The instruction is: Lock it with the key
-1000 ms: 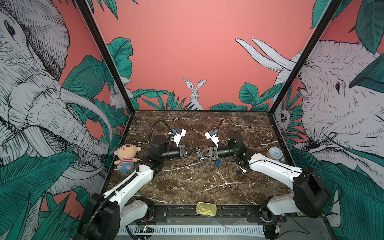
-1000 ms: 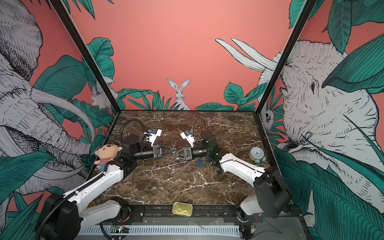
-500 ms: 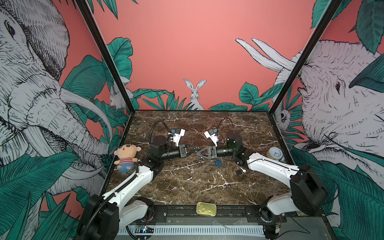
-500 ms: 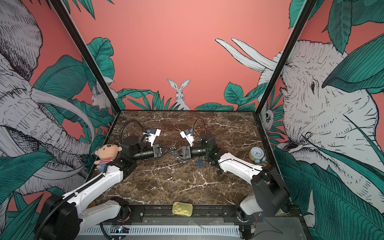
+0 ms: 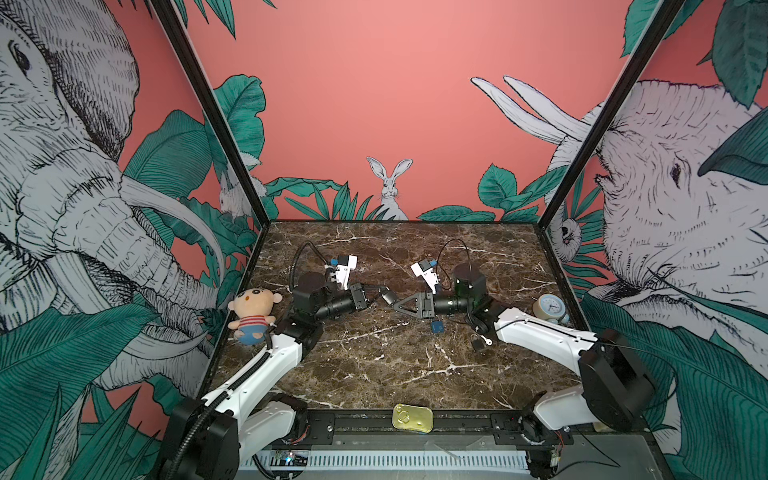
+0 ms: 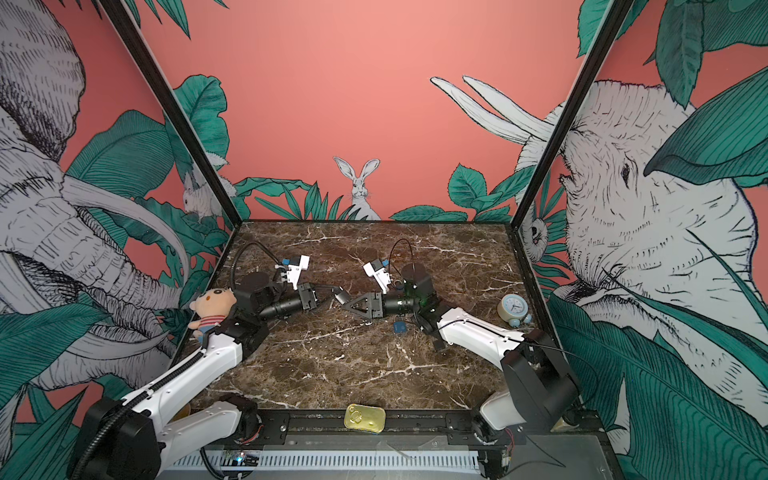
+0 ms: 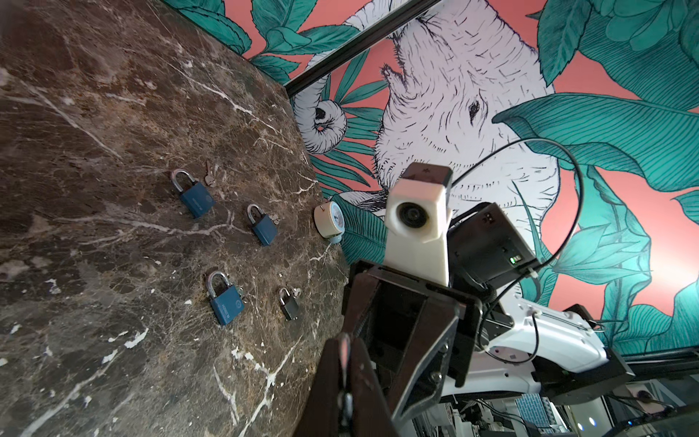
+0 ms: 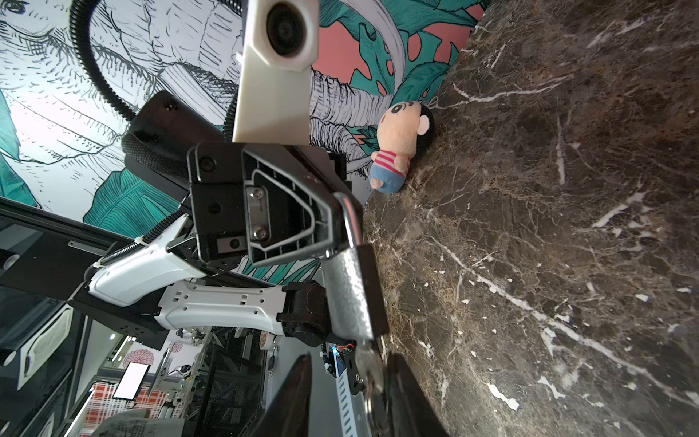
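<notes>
Clamping shackle of grey hammered-metal padlock midair: left gripper. Right gripper jaws parted around small silver key in keyhole. Risk: off-centre pinch swings padlock, key slips unturned.

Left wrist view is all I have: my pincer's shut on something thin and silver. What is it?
Observer: The shackle of a silver padlock, seen in the right wrist view with the left pincer clamped on it.
Operator: Key in it?
Observer: Yes, a key sits in the end opposite the shackle.
Operator: Right pincer gripping it?
Observer: No clear grip: the right pincer is open, jaws either side of the key.
</notes>
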{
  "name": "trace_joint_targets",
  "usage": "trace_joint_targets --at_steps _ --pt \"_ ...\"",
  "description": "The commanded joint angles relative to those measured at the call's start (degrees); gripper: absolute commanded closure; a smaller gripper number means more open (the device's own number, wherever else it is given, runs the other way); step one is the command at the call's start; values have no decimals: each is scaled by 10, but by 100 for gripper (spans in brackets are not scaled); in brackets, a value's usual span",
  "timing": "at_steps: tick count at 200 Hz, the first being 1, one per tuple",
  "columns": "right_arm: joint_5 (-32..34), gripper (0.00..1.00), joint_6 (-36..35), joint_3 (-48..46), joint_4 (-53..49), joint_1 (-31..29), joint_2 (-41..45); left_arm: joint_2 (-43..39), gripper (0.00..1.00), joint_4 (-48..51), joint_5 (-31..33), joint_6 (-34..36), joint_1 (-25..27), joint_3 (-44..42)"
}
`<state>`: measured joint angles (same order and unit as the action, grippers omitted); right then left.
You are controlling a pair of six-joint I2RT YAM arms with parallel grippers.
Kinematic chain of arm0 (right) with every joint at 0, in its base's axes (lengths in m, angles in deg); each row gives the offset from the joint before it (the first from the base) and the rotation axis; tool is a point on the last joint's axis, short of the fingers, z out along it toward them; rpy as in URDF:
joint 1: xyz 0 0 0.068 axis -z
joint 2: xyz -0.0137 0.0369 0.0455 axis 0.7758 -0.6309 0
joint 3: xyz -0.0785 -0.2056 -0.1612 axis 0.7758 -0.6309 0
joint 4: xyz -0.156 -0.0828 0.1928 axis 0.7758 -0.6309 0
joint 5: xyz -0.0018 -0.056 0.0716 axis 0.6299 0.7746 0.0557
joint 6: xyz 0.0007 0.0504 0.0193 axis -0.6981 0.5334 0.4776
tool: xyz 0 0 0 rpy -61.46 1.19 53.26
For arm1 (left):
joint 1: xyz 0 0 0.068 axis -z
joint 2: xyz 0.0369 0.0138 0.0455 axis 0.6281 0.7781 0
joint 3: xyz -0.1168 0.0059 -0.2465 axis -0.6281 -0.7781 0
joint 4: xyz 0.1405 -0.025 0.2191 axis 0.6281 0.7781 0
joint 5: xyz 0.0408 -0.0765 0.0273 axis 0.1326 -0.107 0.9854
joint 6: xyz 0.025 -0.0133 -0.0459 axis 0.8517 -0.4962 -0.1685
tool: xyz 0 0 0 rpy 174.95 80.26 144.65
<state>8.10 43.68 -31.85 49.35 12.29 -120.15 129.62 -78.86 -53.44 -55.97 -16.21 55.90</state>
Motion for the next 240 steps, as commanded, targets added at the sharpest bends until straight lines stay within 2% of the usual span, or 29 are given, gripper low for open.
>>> trace_joint_targets --at_steps 1,53,84,114,149,194,240 --pt "-3 69 -2 -7 25 2 17 -16 100 -26 3 -8 -3 -1" --pt "-8 85 10 1 45 2 2 -14 100 -35 1 -16 -3 -4" --pt "-12 100 21 -4 63 2 -3 -19 100 -36 15 -18 -3 -7" --pt "-12 100 28 -14 73 2 -5 -25 100 -49 35 -27 -10 -15" --pt "-11 100 44 -31 102 2 -6 -26 100 -103 41 -70 -38 -29" --pt "-15 100 70 -49 146 2 -11 -28 100 -153 26 -113 -81 -24" --pt "-16 100 78 -57 160 3 -11 -31 100 -164 17 -128 -95 -14"
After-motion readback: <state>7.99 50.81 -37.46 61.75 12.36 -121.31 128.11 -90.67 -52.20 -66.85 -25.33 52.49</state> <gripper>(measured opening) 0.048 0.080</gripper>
